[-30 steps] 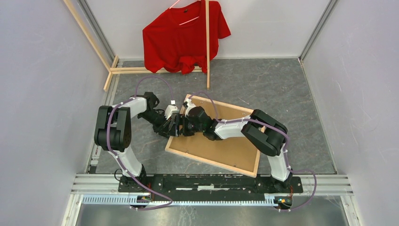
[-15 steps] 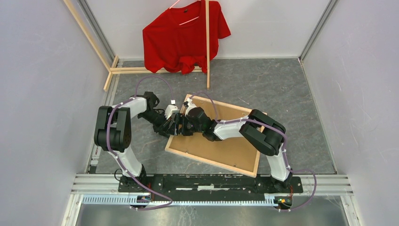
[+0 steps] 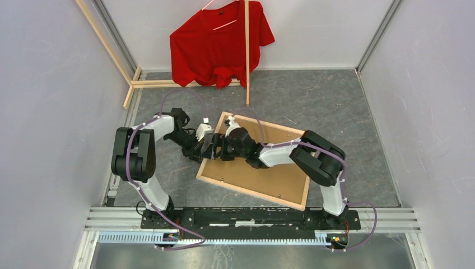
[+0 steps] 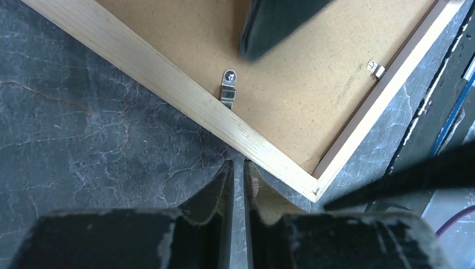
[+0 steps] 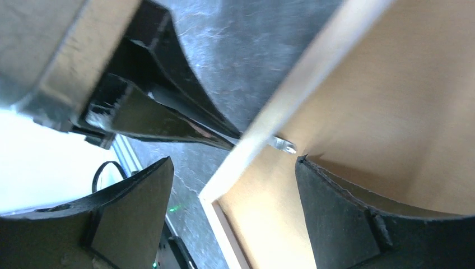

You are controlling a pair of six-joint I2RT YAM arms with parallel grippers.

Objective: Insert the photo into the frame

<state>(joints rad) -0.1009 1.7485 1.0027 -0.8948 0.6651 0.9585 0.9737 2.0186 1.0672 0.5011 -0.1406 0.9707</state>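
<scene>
While the large, thin, pale-wood picture frame (image 4: pixel 168 84) lay back-up on the grey marbled table (image 3: pixel 347 112), a brown fibreboard backing sheet (image 3: pixel 263 174) filled it. The photo showed nowhere (it may have been under that sheet, though I could not tell). The step in hand looked like securing the back at the frame's left rail.

The left gripper (image 4: pixel 240 168) rested just outside that rail, its fingers nearly together and holding nothing. The right gripper (image 5: pixel 232 165) straddled the same rail with its fingers wide, one over the table and one over the backing.

The next move probably called for the right gripper to leave the small metal retaining tab (image 4: pixel 228 89), which already reached outward to the left rail, and move toward the frame's far rail, with the frame kept from sliding.

Compared with a second earlier, the right gripper had drawn slightly inward over the frame and spread a little wider. The left gripper had barely moved.
</scene>
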